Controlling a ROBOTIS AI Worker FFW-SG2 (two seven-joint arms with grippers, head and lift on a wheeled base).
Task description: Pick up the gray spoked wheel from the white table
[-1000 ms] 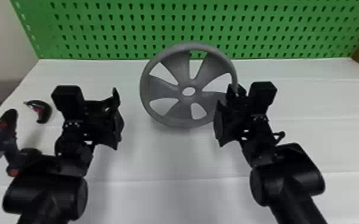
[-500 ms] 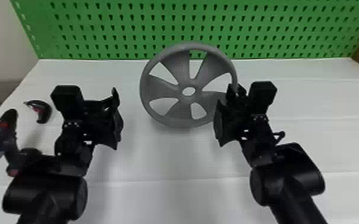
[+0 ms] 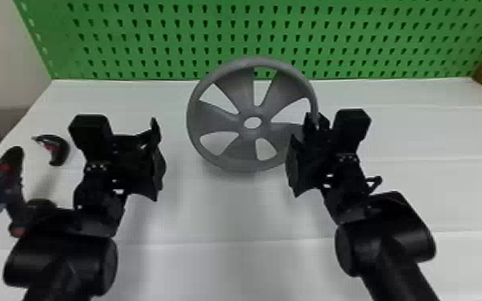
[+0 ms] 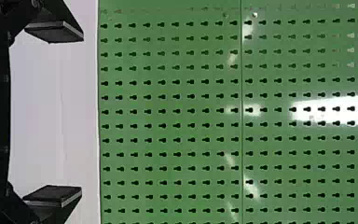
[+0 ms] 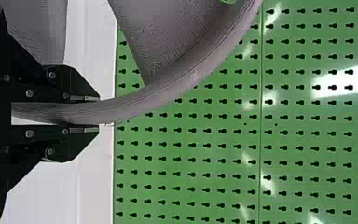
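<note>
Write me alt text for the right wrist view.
The right claw is shut on the rim of a gray spoked wheel, with one black finger on each side of it. The white table lies beyond the claw, and a green pegboard dotted with dark keyhole slots stands behind.

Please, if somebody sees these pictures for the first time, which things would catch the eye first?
Most striking is the large gray spoked wheel, centrally placed in the head view, its rim gripped between the fingers of the right end effector. Behind it, the bright green perforated board stands along the far edge of the white table. The left end effector is open and empty, to the wheel's left.
</note>
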